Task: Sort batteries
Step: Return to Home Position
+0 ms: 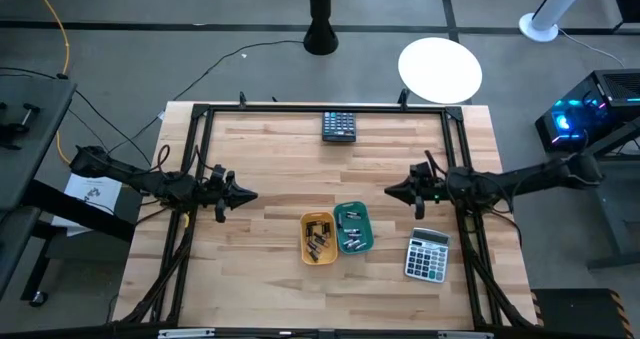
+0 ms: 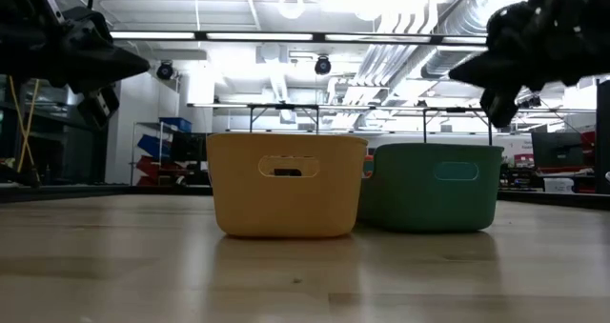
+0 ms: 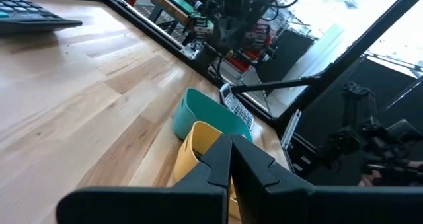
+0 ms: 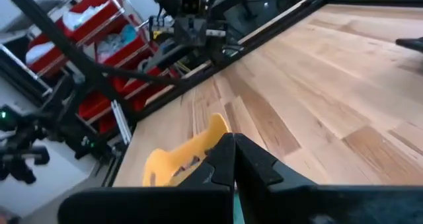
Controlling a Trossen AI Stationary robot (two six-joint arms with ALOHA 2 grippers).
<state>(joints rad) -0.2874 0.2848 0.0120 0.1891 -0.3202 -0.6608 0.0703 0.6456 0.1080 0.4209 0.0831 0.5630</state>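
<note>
The batteries lie as small dark cylinders inside two little trays near the table's middle front: some in the yellow tray (image 1: 318, 237), some in the teal tray (image 1: 353, 227) right beside it. In the low view the yellow tray (image 2: 286, 185) and the teal tray (image 2: 434, 185) stand side by side on the wood, and their walls hide the batteries. My left gripper (image 1: 247, 194) hovers shut above the table, left of the trays, pointing toward them. My right gripper (image 1: 391, 191) hovers shut to their right, pointing back toward them. Neither has anything between its fingers.
A dark calculator (image 1: 339, 126) lies at the table's far edge, middle. A grey calculator (image 1: 428, 255) lies right of the teal tray, near the front right. A black frame (image 1: 205, 114) runs around the tabletop. Bare wood spreads between the grippers and the far edge.
</note>
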